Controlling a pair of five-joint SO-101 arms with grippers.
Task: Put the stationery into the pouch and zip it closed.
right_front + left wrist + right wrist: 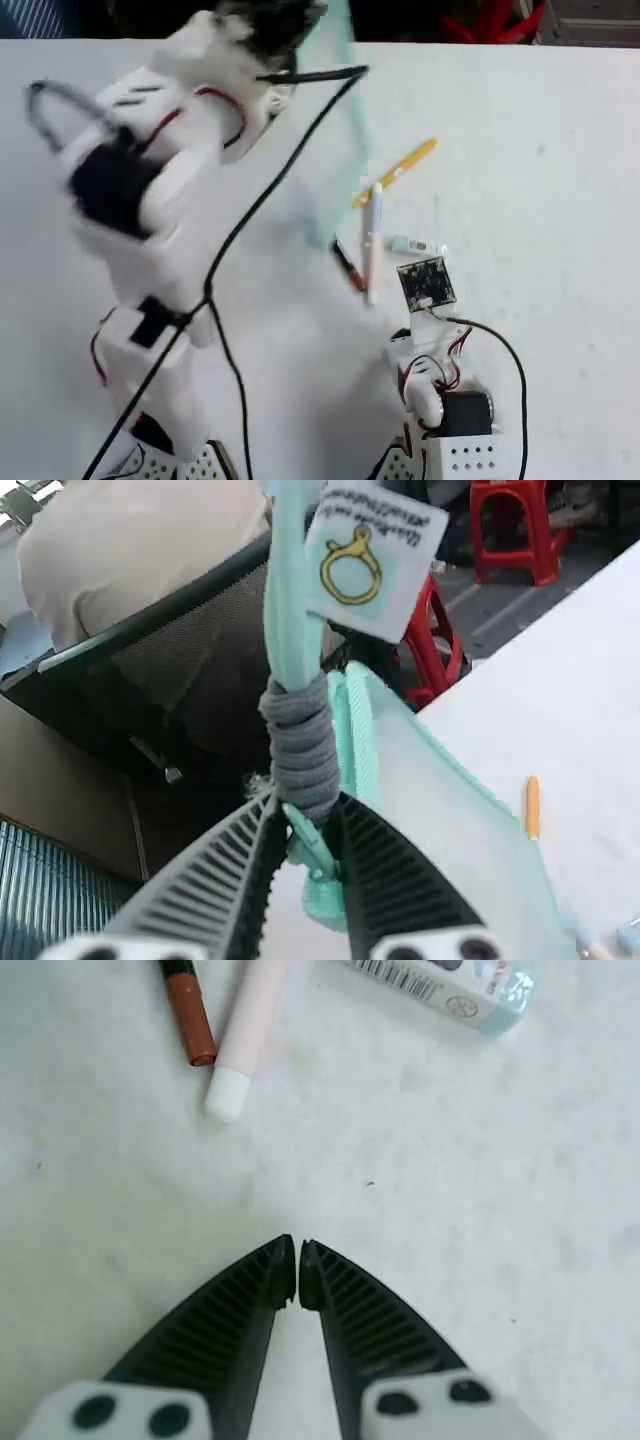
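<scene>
My left gripper (305, 815) is shut on the teal strap (292, 630) of the pouch, just below its grey wrapped band (300, 745). The teal pouch (440, 830) hangs from it, lifted off the table, and looks like a pale teal sheet (338, 130) in the high view. On the table lie a yellow pen (398, 171), a pink pen (373, 240), a red-brown pen (348, 266) and a small eraser-like stick (414, 245). My right gripper (297, 1258) is shut and holds nothing. It hovers over bare table just short of the pink pen's tip (228, 1092) and the red-brown pen (188, 1010).
A white paper tag (370, 560) with a yellow drawing hangs from the strap. A black cable (250, 215) runs from the left arm (150, 200) across the table. The right arm (440, 400) stands at the near edge. A chair and red stools stand beyond the table.
</scene>
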